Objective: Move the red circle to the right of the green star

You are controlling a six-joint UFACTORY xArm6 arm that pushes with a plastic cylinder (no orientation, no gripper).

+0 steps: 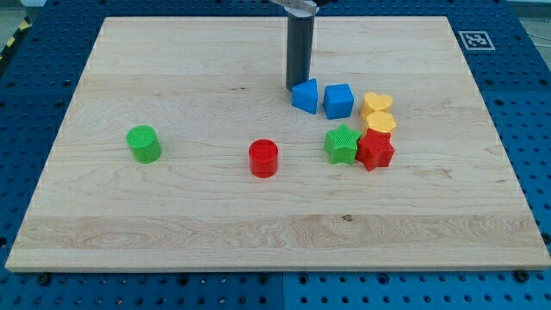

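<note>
The red circle [263, 158] lies near the board's middle, to the left of the green star [342, 144]. A red star [375, 150] touches the green star's right side. My tip [295, 87] stands at the view's top centre, right beside the left edge of a blue triangle block [305, 96], well above and right of the red circle.
A blue cube [338, 100] sits right of the blue triangle. A yellow heart [376, 104] and a yellow block [381, 122] lie above the red star. A green circle [144, 143] sits at the left. The wooden board [172, 232] rests on a blue perforated table.
</note>
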